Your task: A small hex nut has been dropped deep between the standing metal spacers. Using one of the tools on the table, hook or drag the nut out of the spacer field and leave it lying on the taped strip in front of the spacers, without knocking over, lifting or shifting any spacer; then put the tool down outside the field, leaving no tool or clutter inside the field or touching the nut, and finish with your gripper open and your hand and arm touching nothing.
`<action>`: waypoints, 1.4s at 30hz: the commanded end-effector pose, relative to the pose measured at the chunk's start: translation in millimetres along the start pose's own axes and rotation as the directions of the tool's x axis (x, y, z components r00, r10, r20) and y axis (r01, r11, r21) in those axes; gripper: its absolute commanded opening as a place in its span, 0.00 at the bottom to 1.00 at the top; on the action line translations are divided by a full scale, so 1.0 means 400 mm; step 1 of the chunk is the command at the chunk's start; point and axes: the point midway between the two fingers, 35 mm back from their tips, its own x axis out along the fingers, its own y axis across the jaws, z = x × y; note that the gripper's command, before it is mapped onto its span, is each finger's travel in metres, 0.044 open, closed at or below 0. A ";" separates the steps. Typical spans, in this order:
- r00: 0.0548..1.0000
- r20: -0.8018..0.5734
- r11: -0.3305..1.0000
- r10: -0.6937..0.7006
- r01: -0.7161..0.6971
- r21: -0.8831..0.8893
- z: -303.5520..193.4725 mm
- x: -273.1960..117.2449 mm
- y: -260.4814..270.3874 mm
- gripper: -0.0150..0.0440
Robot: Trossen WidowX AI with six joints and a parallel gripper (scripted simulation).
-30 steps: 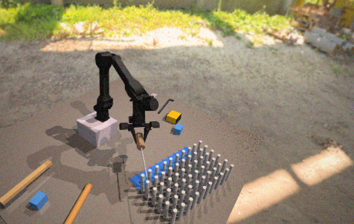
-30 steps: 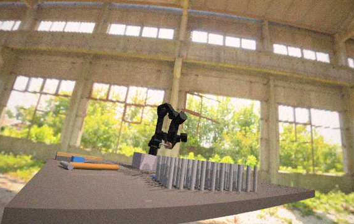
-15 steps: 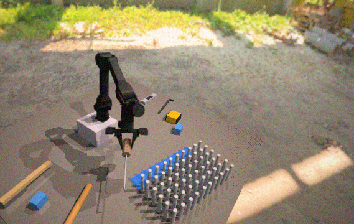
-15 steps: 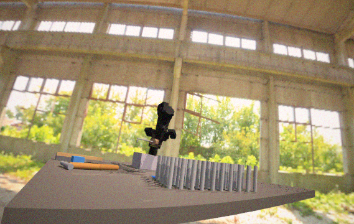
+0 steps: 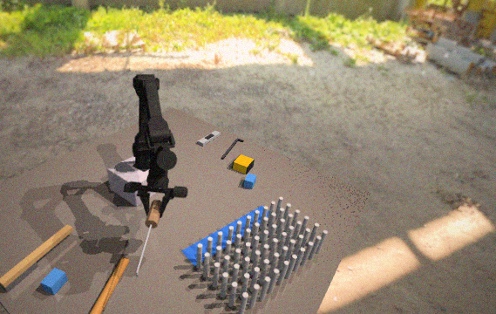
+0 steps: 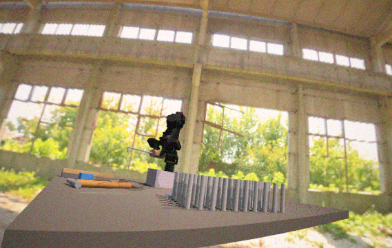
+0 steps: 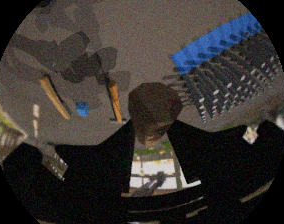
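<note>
My gripper [image 5: 154,211] [image 6: 156,152] [image 7: 149,120] is shut on the brown wooden handle of a hook tool. Its thin metal rod [image 5: 144,249] [image 6: 140,149] reaches out from the handle, with a short bent tip in the exterior view. The tool is in the air, left of the spacer field in the top view. The grey metal spacers [image 5: 233,294] [image 6: 200,193] [image 7: 208,95] stand upright in rows. The blue taped strip [image 5: 189,251] [image 7: 185,59] runs along their near-arm side. I cannot make out the hex nut in any view.
A wooden bar [image 5: 36,257] [image 7: 54,97], a blue block [image 5: 54,281] [image 6: 86,176] and an orange-handled tool [image 5: 110,285] [image 6: 106,184] lie left. A yellow block [image 5: 243,164], another blue block [image 5: 249,180], a dark hex key [image 5: 228,150] and a pale flat item [image 5: 208,138] lie behind the field.
</note>
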 end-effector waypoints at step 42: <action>1.000 -0.013 1.000 -0.009 0.009 -0.003 0.020 0.093 -0.012 0.25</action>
